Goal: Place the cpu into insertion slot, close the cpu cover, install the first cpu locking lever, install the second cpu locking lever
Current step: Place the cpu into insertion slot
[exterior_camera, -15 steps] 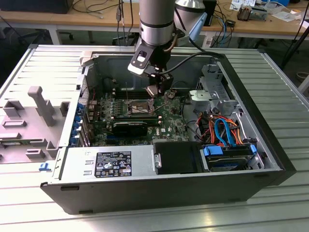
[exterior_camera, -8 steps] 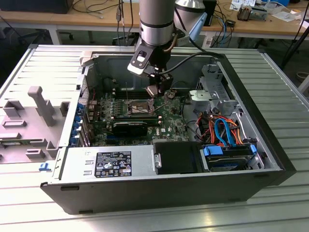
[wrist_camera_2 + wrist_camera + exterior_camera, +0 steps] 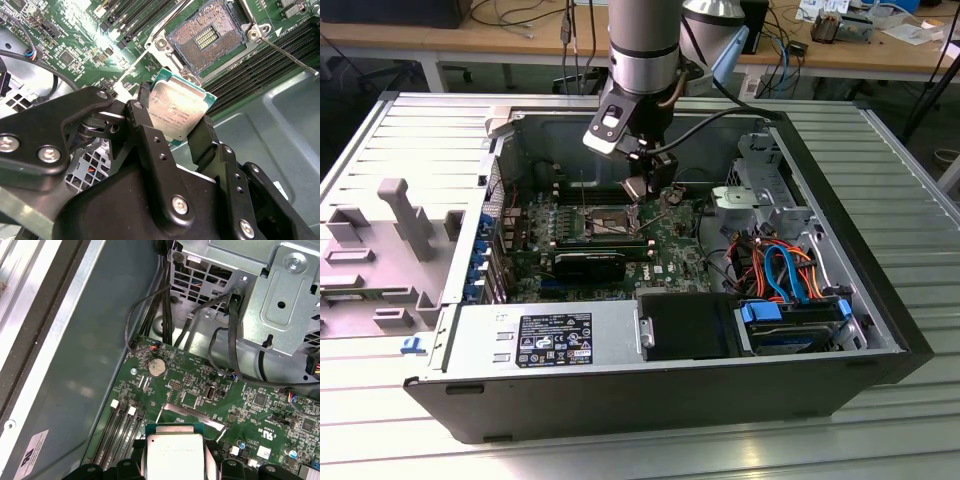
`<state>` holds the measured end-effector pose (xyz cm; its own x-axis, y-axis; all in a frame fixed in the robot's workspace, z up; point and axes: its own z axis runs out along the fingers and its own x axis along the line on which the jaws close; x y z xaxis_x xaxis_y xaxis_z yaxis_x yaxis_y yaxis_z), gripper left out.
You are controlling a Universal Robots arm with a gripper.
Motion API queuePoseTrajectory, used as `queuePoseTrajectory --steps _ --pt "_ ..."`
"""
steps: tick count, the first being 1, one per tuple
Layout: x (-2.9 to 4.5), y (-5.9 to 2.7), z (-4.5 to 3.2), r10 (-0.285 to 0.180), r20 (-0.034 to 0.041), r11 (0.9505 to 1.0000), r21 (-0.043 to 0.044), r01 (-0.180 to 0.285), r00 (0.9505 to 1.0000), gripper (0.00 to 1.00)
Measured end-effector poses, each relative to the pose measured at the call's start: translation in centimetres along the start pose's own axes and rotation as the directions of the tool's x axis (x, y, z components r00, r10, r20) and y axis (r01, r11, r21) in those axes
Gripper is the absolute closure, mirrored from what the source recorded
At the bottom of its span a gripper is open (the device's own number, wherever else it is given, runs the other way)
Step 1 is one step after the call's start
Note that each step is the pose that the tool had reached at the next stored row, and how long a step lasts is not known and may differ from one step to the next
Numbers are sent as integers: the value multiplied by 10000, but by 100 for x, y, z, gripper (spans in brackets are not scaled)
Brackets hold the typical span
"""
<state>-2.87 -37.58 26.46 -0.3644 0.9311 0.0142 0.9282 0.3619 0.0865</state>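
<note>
One claw [image 3: 173, 116] grips the cpu [image 3: 178, 107] near the insertion slot [image 3: 207, 38].

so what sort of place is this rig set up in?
Most likely a robotics lab or workshop. An open computer case lies on a slatted metal table, wooden desks strewn with cables stand behind it, and the arm's pincer holds the cpu above the motherboard.

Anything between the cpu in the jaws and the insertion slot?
Nothing foreign. In the second wrist view the cpu, held in the gripper, sits short of the open insertion slot. Just the slot's own metal rim lies between them.
</note>
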Motion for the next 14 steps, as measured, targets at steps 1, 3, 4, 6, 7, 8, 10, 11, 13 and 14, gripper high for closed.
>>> queuePoseTrajectory --steps 1,3,4,6,7,8,10,11,13,14 --pt "0 0 0 22 2 10000 0 -22 10000 45" --pt "0 0 0 59 6 10000 0 -59 10000 45" --pt "0 0 1 74 8 10000 0 -74 10000 45" --pt "0 0 1 143 14 9999 -1 -143 9999 45" --pt "0 0 2 173 17 9999 -2 -173 9998 45" --pt "0 0 2 196 20 9998 -1 -196 9998 45" --pt "0 0 2 239 25 9997 -2 -239 9997 45" --pt "0 0 2 256 26 9997 -2 -256 9997 45" --pt "0 0 2 295 31 9996 -2 -295 9996 45" --pt "0 0 3 320 33 9995 -3 -320 9995 45"
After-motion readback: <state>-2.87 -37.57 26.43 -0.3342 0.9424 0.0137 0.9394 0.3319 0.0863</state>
